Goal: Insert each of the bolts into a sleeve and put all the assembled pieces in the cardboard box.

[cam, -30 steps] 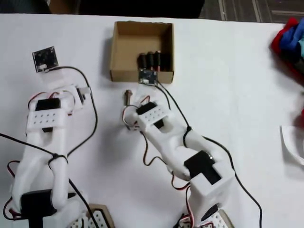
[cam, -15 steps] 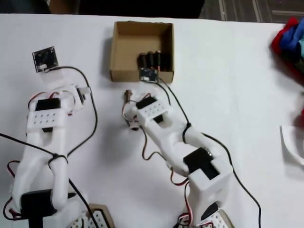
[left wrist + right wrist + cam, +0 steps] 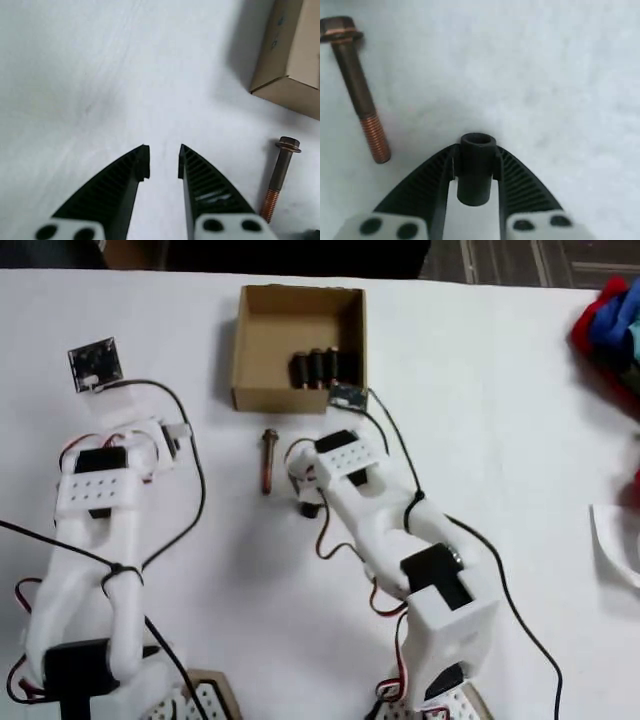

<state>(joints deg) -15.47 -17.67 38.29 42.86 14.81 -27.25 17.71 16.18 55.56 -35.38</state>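
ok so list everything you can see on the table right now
table: one, white
cardboard box: one, brown, open top, far middle of the table
assembled pieces: a short row, dark, inside the box by its near wall; exact count unclear
bolt: one, dark head and coppery thread, lying loose just in front of the box
sleeve: one, black, clamped in the right gripper
cloth: a bundle, red and blue, far right edge
white object: one, cut off at the right edge, cannot tell what it is
left gripper: black fingers, open, over bare table left of the bolt
right gripper: black fingers, shut on the sleeve, beside the bolt
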